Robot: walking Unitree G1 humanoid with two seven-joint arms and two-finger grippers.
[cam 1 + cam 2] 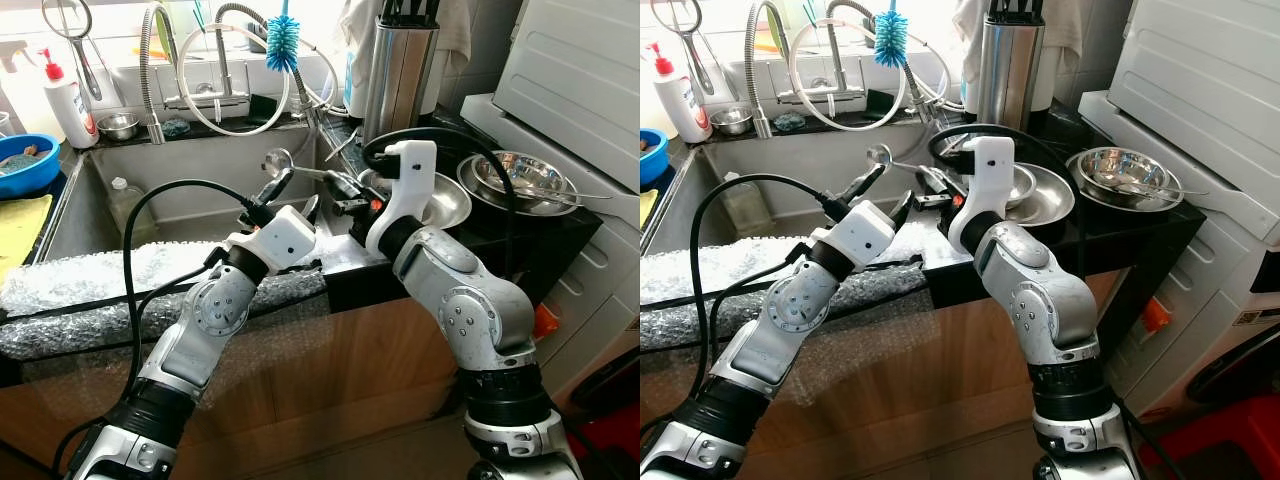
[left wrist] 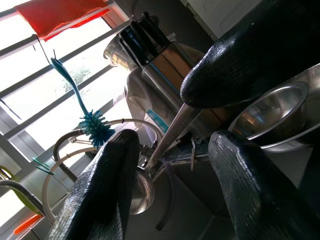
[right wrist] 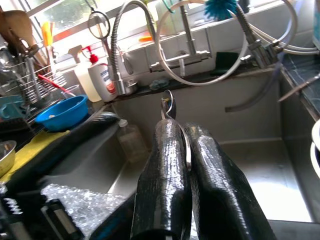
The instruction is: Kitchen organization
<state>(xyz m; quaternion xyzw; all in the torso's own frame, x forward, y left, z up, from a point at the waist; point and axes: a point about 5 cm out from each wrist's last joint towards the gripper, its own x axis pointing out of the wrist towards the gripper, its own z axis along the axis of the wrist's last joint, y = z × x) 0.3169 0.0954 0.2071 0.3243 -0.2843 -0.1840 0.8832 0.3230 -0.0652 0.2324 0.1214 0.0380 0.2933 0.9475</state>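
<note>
Both silver arms reach over the sink edge. Right gripper [image 3: 182, 150] has its jaws clamped on a long-handled steel ladle [image 1: 278, 160], held above the steel sink [image 1: 180, 200]. Left gripper [image 1: 290, 198], jaws apart, flanks the ladle handle. Stacked steel bowls [image 1: 520, 178] sit on the black desk [image 1: 560, 230].

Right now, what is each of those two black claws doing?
Left gripper: open, fingers either side of the long steel ladle, not gripping.
Right gripper: shut on the ladle's handle.
</note>
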